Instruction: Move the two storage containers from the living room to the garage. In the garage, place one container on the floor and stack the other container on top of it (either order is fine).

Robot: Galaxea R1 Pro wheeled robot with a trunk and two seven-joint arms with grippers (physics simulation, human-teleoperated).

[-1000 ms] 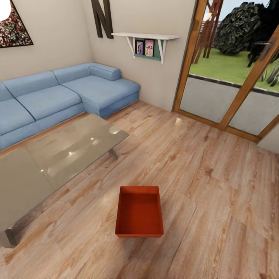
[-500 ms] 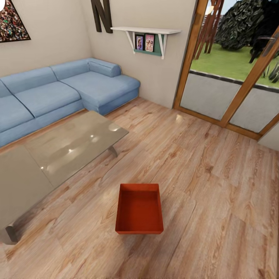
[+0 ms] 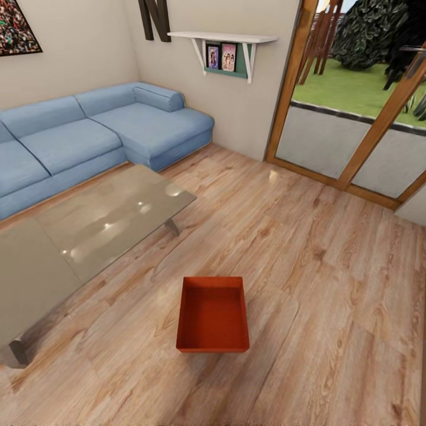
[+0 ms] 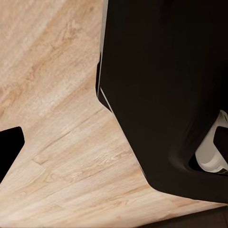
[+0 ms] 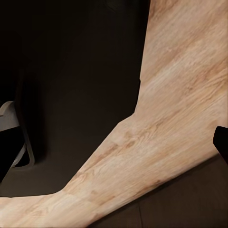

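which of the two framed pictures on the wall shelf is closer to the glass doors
The pink-toned picture, on the side of the white shelf toward the wood-framed glass doors; the darker picture stands beside it, nearer the blue sofa.

The robot's base (image 4: 161, 95) is a broad matte-black shell with smooth rounded edges and a thin pale seam along one side. A white rounded part (image 4: 211, 152) sits in a recess of it. The same black housing (image 5: 71, 85) shows a white-edged piece (image 5: 9, 121).
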